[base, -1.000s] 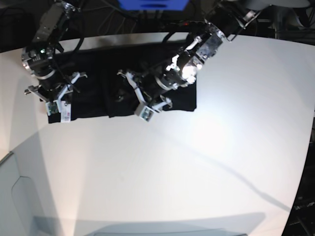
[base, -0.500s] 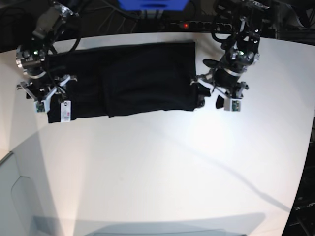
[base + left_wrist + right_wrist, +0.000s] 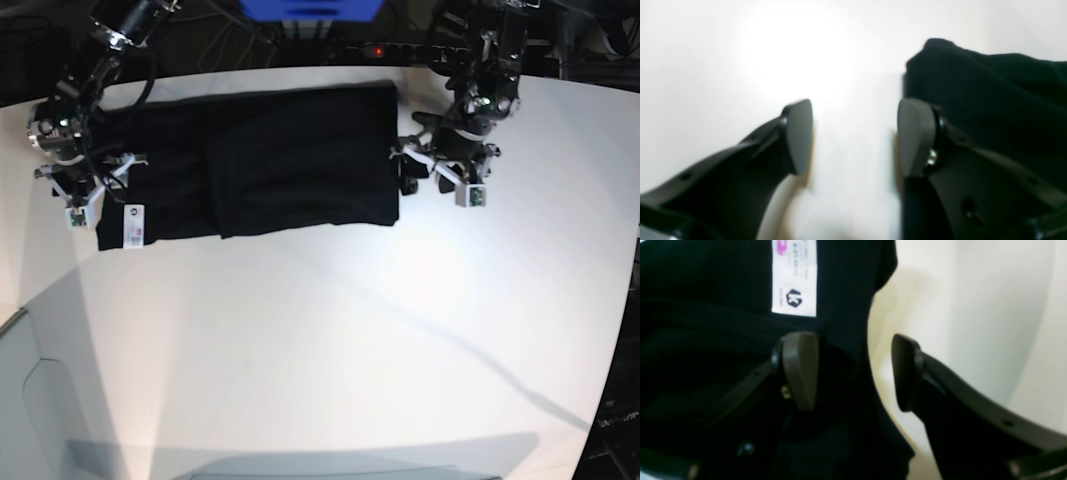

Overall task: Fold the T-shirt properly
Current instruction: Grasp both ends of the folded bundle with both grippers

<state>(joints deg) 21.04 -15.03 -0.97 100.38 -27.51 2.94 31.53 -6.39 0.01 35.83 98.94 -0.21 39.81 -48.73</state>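
Note:
The black T-shirt (image 3: 250, 160) lies flat as a long folded band across the far side of the white table. A white tag (image 3: 133, 226) sticks out at its lower left corner; it also shows in the right wrist view (image 3: 794, 276). No orange label shows. My left gripper (image 3: 437, 185) is open and empty just off the shirt's right edge; in its wrist view (image 3: 853, 136) the cloth (image 3: 990, 100) lies beside the right finger. My right gripper (image 3: 98, 190) is open at the left end; in its view (image 3: 853, 371) the jaws straddle the shirt's edge (image 3: 846, 340).
The white table (image 3: 330, 340) stretches toward the near side, with a bright glare patch near the shirt's right end. Cables and a blue box (image 3: 310, 8) sit behind the far edge. A pale panel (image 3: 30, 400) stands at the near left corner.
My left gripper has moved from over the shirt's middle to just off its right edge. My right gripper has shifted slightly left and back at the left end. The shirt lies flat.

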